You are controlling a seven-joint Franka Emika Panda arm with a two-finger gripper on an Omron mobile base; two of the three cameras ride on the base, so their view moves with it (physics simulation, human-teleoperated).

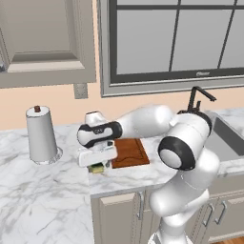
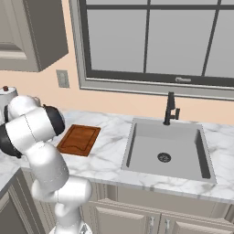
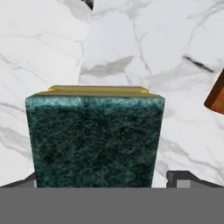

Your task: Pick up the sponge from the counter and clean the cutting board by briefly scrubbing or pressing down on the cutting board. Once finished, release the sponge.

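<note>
From the left base view, the arm reaches across the marble bench (image 1: 47,200) and holds its claw (image 1: 98,162) low, just off the left edge of the cutting board (image 1: 129,151). The sponge (image 1: 97,168) sits right under the claw, on the bench and beside the board rather than on it; a strip of yellow and green shows below the white hand. Well to the left of the board stands a paper towel roll (image 1: 42,135) on its holder. To the board's right, past the arm's elbow, a dark faucet (image 1: 196,98) rises by the sink (image 1: 228,138).

From the right base view, the arm's shoulder covers the area left of the cutting board (image 2: 79,139), which lies flat on the bench (image 2: 109,155), well apart from the sink (image 2: 132,151) and its faucet (image 2: 170,109).

In the hand view, the sponge (image 3: 94,140) stands close, green face toward the camera, yellow edge along its top, on the marble. The fingertips (image 3: 183,178) stand wide of its sides: the claw is released. A corner of the board (image 3: 216,96) peeks in at the right.
</note>
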